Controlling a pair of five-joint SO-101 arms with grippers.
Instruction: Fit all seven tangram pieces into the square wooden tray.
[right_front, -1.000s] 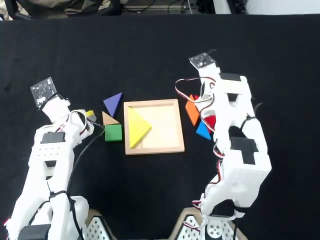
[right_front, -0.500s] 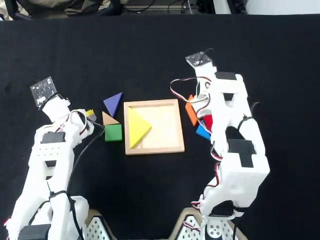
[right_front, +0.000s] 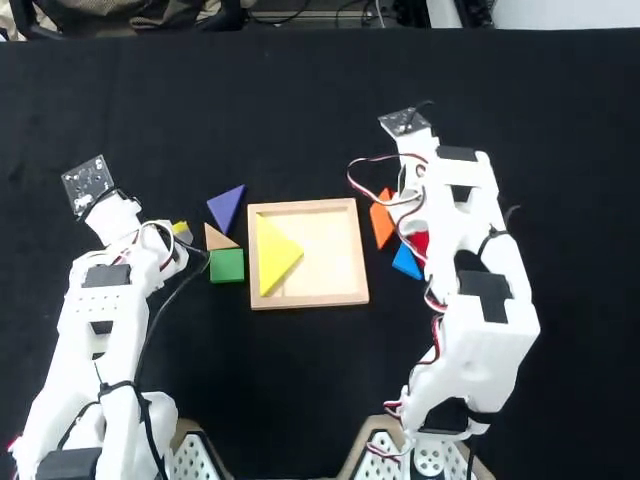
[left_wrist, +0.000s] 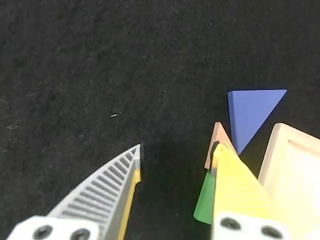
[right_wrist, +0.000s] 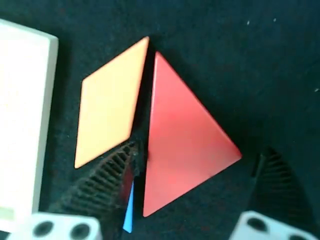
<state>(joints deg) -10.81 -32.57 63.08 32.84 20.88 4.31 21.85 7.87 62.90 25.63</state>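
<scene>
One piece seated: the yellow triangle (right_front: 272, 255) lies inside the square wooden tray (right_front: 300, 206), against the side nearest the left arm.
Six pieces outside: the violet-blue triangle (right_front: 227, 205), tan triangle (right_front: 217, 238) and green square (right_front: 227, 266) sit just beside the tray on the left arm's side. The orange parallelogram (right_front: 383, 225), red triangle (right_front: 418, 243) and blue triangle (right_front: 405, 262) sit on the right arm's side.
Change, right arm: it swung slightly toward the tray, then back, and now stands about where it was a second ago. No piece has shifted.
Right gripper (right_wrist: 199, 150): jaws wide open and holding nothing. They straddle the red triangle, with one finger at the narrow gap beside the orange parallelogram.
Left gripper (left_wrist: 177, 145): unmoved, jaws open and empty, above the black cloth near the tan triangle and green square.
Meaning for the task: treat the swing as alignment, not progress. The red triangle looks like your next pick. On closing, watch that the inner finger does not nudge the parallelogram.
</scene>
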